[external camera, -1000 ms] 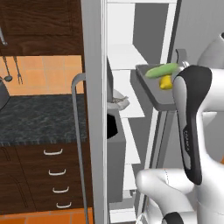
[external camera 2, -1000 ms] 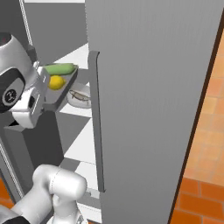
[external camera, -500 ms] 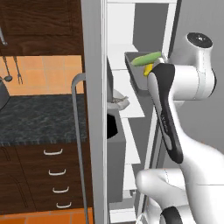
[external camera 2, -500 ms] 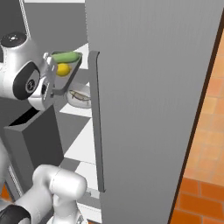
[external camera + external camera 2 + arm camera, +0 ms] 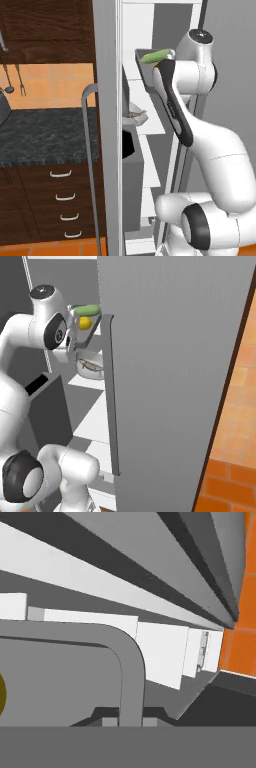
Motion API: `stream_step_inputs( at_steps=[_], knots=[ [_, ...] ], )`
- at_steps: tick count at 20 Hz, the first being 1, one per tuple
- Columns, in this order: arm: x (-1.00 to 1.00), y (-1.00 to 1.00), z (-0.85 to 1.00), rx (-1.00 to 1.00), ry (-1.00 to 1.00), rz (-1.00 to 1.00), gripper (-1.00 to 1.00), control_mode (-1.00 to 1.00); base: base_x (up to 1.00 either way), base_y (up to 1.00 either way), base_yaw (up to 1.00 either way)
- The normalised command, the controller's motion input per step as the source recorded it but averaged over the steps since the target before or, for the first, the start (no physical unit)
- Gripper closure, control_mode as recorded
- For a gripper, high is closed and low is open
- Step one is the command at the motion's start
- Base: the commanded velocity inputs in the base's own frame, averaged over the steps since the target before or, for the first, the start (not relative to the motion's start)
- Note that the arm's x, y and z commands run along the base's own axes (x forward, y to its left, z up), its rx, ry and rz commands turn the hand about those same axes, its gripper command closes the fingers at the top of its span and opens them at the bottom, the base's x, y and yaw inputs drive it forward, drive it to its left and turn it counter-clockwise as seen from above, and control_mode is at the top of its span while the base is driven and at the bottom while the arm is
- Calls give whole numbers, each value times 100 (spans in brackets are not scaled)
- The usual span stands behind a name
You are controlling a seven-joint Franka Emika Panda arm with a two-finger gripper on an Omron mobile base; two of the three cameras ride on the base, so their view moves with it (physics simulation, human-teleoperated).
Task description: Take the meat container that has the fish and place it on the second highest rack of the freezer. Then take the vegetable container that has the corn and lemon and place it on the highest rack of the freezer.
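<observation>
I have the arm raised high into the open freezer (image 5: 170,356). My end effector (image 5: 131,719) is clamped on the rim of the grey vegetable container (image 5: 146,66), its jaws drawn together on that thick edge, as the hand view shows from up close. The container is held in the air near the top of the white shelf stack, tilted, with the corn (image 5: 155,55) lying along its upper edge and the lemon (image 5: 85,323) just beside it.

Below it, the meat container (image 5: 91,367) with the fish (image 5: 92,365) already sits on a white shelf, near that shelf's front edge. I judge this to be the second highest rack, so the first half of the job looks done.

What is left: ease the vegetable container onto the highest rack (image 5: 131,67), level it, and let go. I cannot tell whether it touches that rack yet.
</observation>
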Motion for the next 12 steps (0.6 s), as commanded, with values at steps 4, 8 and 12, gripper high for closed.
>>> stream_step_inputs(
  at_steps=[4,8,12],
  knots=[
    [95,0,0,0,-4,0,100,-100,0,0,0],
    [91,0,0,0,-5,0,100,-100,0,0,0],
    [88,-1,0,0,-6,0,100,-100,0,0,0]
  ],
)
